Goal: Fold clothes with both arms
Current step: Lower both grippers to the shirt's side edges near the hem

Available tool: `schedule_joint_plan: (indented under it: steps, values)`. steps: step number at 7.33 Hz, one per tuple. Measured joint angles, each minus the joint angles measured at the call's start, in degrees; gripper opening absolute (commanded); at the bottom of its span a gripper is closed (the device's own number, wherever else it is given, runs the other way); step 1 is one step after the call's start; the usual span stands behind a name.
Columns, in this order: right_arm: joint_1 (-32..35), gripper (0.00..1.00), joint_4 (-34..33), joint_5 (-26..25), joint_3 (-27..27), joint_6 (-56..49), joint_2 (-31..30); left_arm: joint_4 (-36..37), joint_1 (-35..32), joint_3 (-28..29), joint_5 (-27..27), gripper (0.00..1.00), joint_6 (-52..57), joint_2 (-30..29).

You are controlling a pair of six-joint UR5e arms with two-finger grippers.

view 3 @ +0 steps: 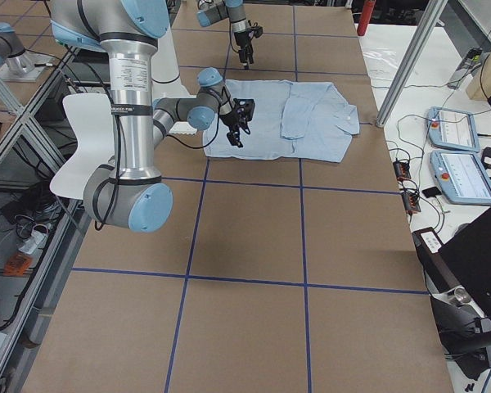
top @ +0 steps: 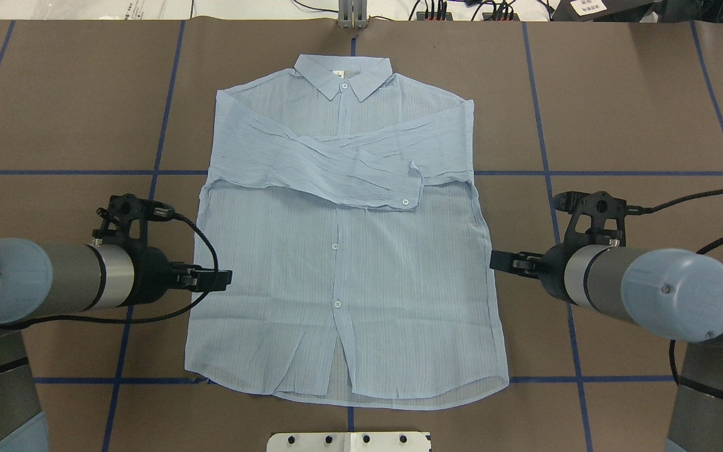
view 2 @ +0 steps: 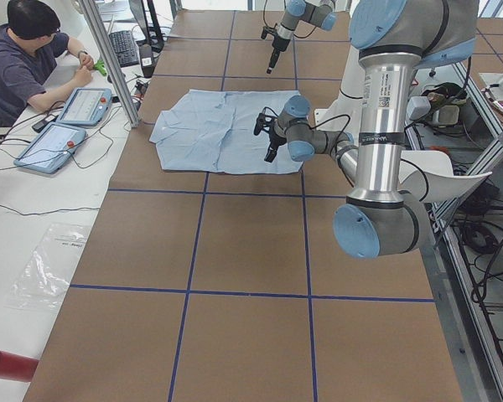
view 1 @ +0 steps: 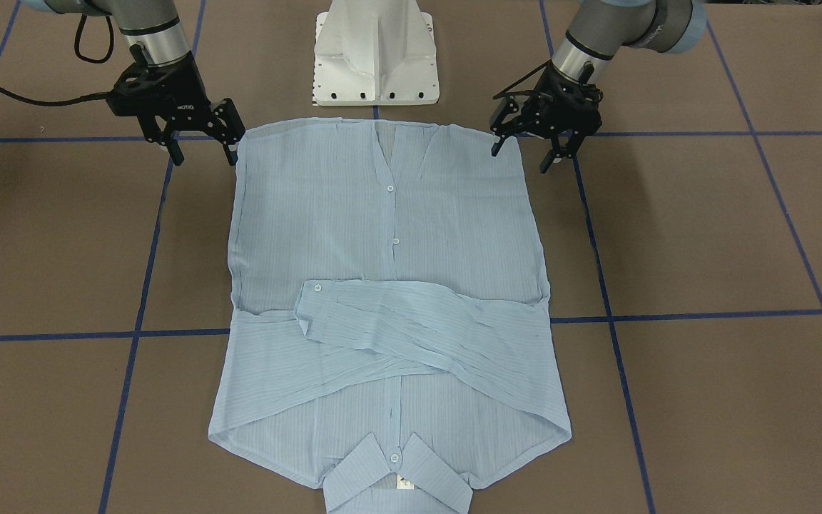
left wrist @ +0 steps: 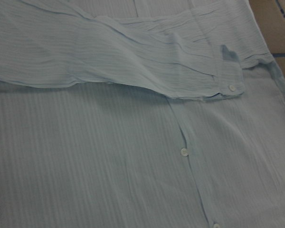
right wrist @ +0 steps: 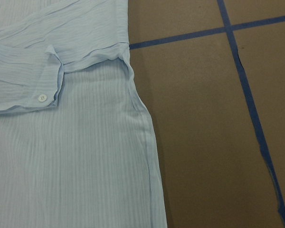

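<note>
Taped brown table (view 1: 703, 235); seated person (view 2: 23, 69) — tablets (view 2: 85, 105)

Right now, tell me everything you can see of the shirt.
The shirt is thin, light blue, finely striped cloth, lying flat and face up on the brown table, with white buttons down the front. Its collar points away from the robot, hem nearest it. Both sleeves are folded across the chest, one cuff on top. The cloth is slightly wrinkled. The left gripper and right gripper hang open at its side edges, gripping nothing.
</note>
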Motion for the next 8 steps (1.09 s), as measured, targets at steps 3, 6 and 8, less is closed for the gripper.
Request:
schedule_joint_plan:
  steps: [3,6,8]
  values:
    - [-0.80,1.00,0.01,-0.87,0.16,0.55,-0.50,4.31,6.59,0.06,5.14,0.74,-7.05,1.44]
    - [-0.84,1.00,0.03,-1.08,0.13,0.57,-0.60,4.87,10.01,0.28,5.97,0.40,-9.50,1.49]
    - [-0.94,1.00,0.05,-1.21,-0.05,0.58,-0.57,4.94,11.58,0.37,6.00,0.42,-10.03,1.50]
